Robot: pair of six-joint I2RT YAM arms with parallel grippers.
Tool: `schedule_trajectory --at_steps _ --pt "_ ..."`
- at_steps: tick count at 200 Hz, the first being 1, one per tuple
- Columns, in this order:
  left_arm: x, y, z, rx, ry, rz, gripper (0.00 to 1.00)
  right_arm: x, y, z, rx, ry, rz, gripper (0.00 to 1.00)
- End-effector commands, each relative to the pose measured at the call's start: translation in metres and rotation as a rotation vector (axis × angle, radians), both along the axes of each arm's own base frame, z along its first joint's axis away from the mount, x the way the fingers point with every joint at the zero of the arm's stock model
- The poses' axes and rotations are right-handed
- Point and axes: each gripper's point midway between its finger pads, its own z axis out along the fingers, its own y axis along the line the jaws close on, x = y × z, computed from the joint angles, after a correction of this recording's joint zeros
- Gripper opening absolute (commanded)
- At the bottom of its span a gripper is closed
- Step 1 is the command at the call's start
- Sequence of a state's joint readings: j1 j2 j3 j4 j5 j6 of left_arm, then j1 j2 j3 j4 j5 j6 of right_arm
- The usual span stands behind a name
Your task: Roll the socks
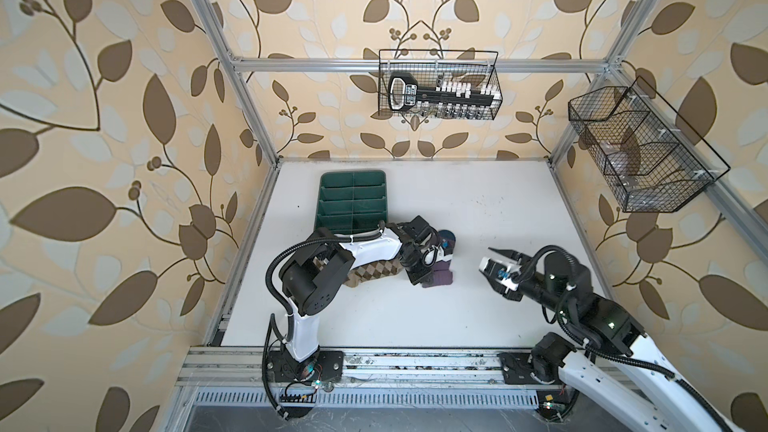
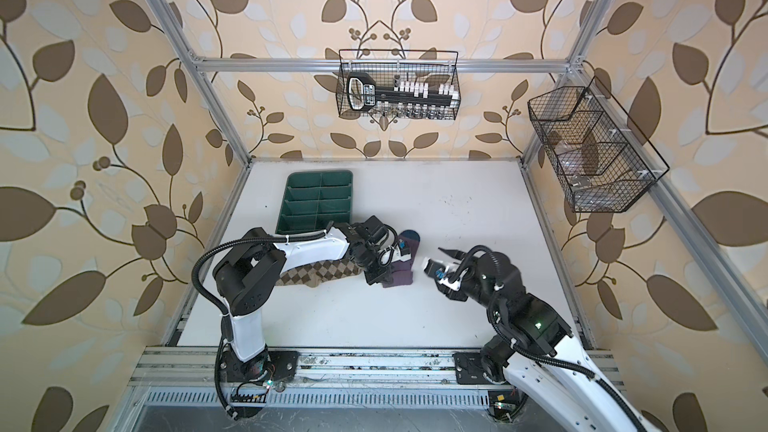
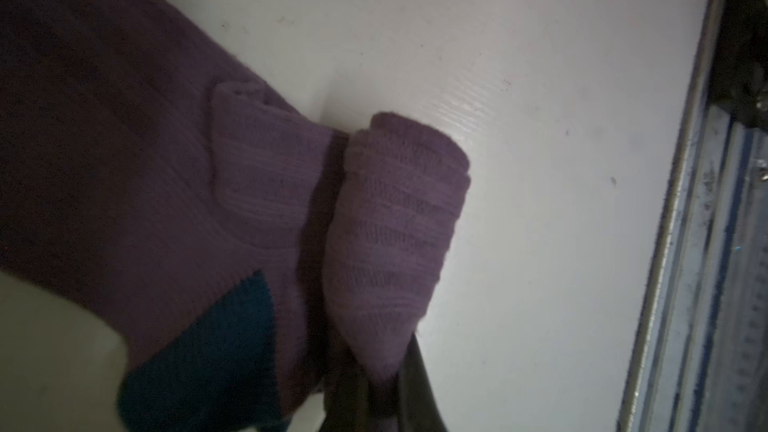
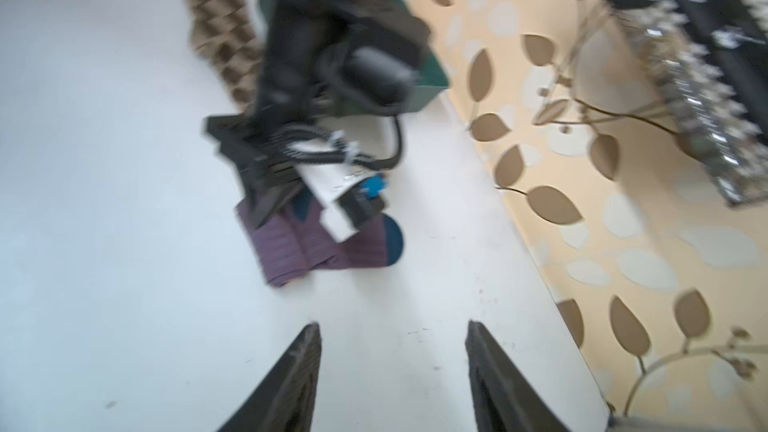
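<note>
In both top views the purple sock (image 1: pixel 441 277) lies mid-frame on the white table (image 1: pixel 478 209), its rolled end pinched in the clenched left gripper (image 3: pixel 380 398). The tan argyle sock (image 1: pixel 376 271) lies just left of it, partly under that arm. The right gripper (image 4: pixel 392 328), right of centre, hangs released and empty

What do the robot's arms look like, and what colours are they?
The left arm and right arm are both chunky black joints joined by smooth white shells. A ribbed black cable loops along each, tied on with white ties. Small green lights glow on the right arm. The left tool and right tool each end in two dark, pointed fingers.
</note>
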State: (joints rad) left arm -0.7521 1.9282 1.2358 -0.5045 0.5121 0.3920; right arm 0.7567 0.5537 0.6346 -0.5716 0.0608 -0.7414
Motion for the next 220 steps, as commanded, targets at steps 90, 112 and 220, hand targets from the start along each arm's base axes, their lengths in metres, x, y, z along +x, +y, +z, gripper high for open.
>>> schedule_trajectory --at_steps 90,112,220 --pt "-0.017 0.022 -0.033 0.121 0.16 0.048 0.0 0.056 0.082 -0.129 -0.464 -0.098 0.065 0.56" --pt "-0.016 0.023 -0.034 0.123 0.156 0.05 0.0 0.058 0.085 -0.153 -0.486 -0.032 0.075 0.55" --pt "0.006 0.014 0.023 0.017 -0.009 0.12 0.47 0.039 0.061 -0.171 -0.481 0.183 0.043 0.0"
